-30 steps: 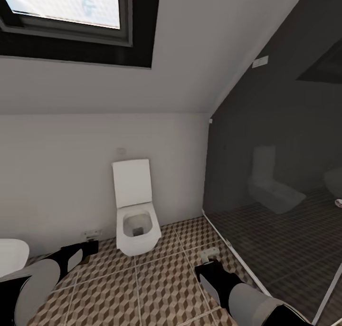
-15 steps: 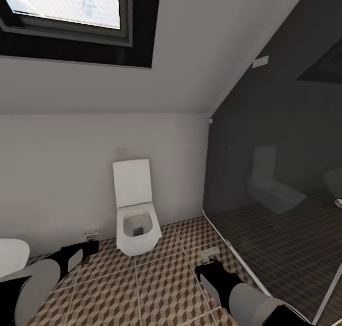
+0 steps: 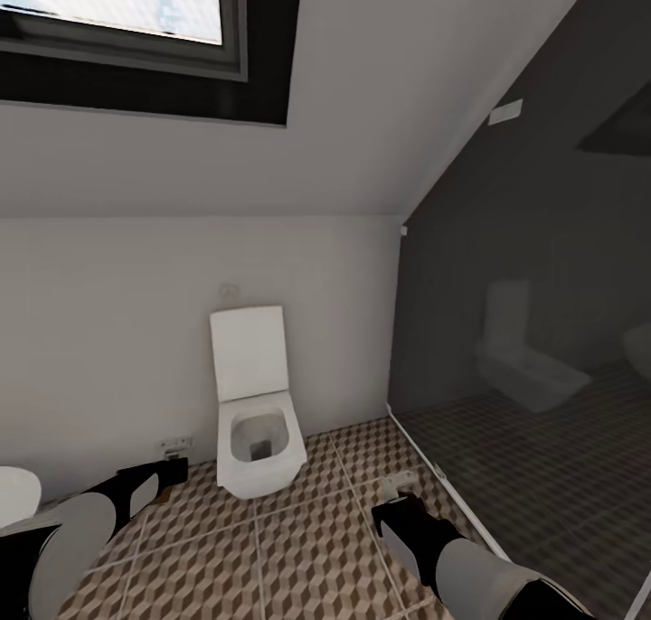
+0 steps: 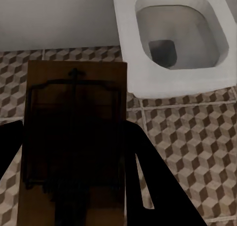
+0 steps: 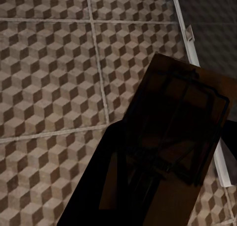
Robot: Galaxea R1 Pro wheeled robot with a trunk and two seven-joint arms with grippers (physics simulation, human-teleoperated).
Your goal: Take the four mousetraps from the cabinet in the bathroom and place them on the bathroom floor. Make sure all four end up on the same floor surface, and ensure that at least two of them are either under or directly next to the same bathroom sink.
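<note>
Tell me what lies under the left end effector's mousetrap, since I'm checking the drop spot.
In the left wrist view, cube-patterned bathroom floor lies beneath the mousetrap, with the toilet close beside it. The tiles directly under the board are covered.

My left arm point(image 3: 77, 534) reads as a smooth pale grey rounded shell, giving way to a glossy black wrist section toward its far end. My right arm point(image 3: 488, 575) is built the same: light grey casing, then a black tapering wrist block. Through the wrist cameras my fingers point(image 4: 148, 176) are flat, matt black bars with straight edges and no markings I can make out.
</note>
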